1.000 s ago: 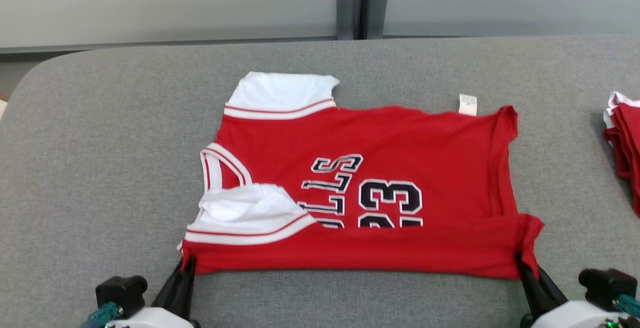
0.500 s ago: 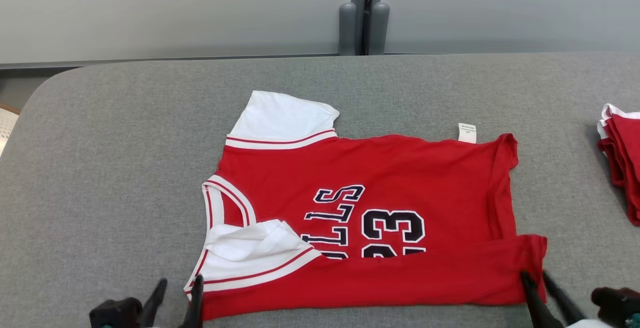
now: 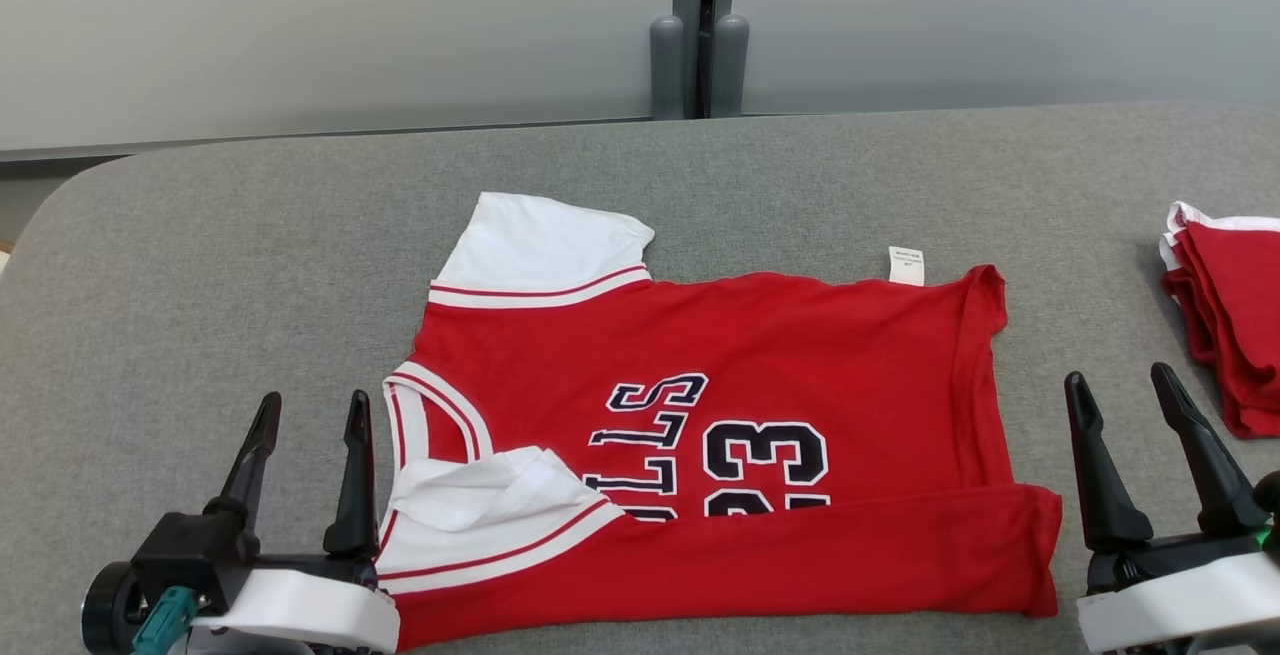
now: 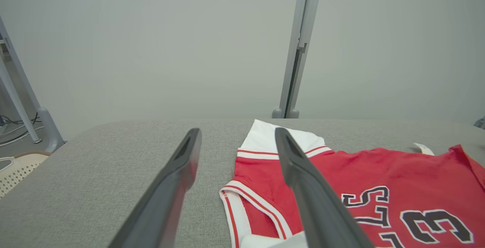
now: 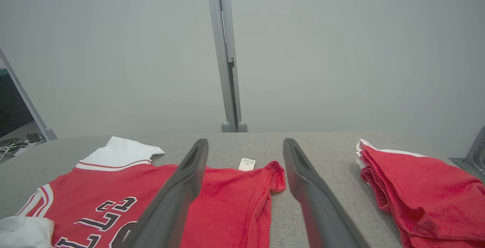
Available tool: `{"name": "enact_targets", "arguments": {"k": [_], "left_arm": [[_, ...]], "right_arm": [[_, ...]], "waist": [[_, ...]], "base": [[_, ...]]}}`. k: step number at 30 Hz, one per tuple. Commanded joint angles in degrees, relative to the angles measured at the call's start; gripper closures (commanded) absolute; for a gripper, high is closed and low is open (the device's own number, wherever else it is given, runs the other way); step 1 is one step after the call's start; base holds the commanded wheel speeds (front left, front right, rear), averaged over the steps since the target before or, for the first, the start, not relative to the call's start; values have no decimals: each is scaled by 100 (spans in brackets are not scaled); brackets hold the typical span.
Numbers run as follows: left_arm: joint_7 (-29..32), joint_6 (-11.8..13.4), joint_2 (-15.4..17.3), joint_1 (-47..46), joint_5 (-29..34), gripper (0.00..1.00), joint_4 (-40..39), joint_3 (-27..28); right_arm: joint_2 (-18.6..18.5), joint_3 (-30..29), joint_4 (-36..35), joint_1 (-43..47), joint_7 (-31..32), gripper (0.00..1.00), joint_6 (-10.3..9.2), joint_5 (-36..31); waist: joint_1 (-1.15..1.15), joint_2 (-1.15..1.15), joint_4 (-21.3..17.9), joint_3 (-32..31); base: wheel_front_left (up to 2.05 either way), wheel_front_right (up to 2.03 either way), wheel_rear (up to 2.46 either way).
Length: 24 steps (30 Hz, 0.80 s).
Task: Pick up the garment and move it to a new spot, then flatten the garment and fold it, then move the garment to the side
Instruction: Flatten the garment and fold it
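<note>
Garment: a red jersey (image 3: 720, 435) with white sleeves and white-and-red trim, lying spread on the grey table (image 3: 200, 285) in front of the robot, about midway across it.
Lay of it: neck opening towards the robot's left, hem towards its right; dark lettering and the number 23 face up.
Near edge: a strip of the red cloth is folded over onto the front and covers the lower part of the number and letters.
Sleeves: the far sleeve (image 3: 540, 245) lies flat and sticks out past the far edge; the near sleeve (image 3: 480, 495) is rumpled and turned in on the front, beside the neck opening.
Tag: a small white label (image 3: 906, 265) shows at the far edge, near the hem corner.
Left gripper (image 3: 314, 399): fingers spread wide with nothing between them, just left of the neck opening and the near sleeve, pointing away from the robot.
Right gripper (image 3: 1117, 375): fingers likewise wide apart and empty, standing clear of the hem, between the jersey and the pile of red clothes (image 3: 1230, 315).
Pile of red clothes: stacked at the right edge of the table, well apart from the jersey.
Behind the table: a plain grey wall (image 3: 300, 25) with an upright post (image 3: 700, 35).
</note>
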Motion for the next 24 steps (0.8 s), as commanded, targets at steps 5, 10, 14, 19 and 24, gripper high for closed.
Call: {"name": "enact_targets", "arguments": {"k": [5,10,14,19,24], "left_arm": [[59,113,89,-158,120,0,-28,9],[64,152,82,-190,125,0,-22,-23],[66,56,68,-383,81,0,31,-99],[215,-223,-17,-1256,11,0,422,-302],[348,-573,-143,-2553,-105,0,1280,-486]], "right_arm": [[138,-42,-183,-1,136,0,-2,-104],[225,-25,-195,-7,142,0,-2,-143],[266,-65,-212,-76,188,0,-2,-129],[329,-80,-314,-246,224,0,-2,-129],[351,59,-375,-614,181,0,-2,-171]], "waist": [[0,0,-40,30],[0,0,-39,98],[0,0,-10,268],[0,0,-2,783],[0,0,-185,1436]], "base": [[0,0,0],[0,0,0],[0,0,0],[0,0,0],[0,0,0]]}}
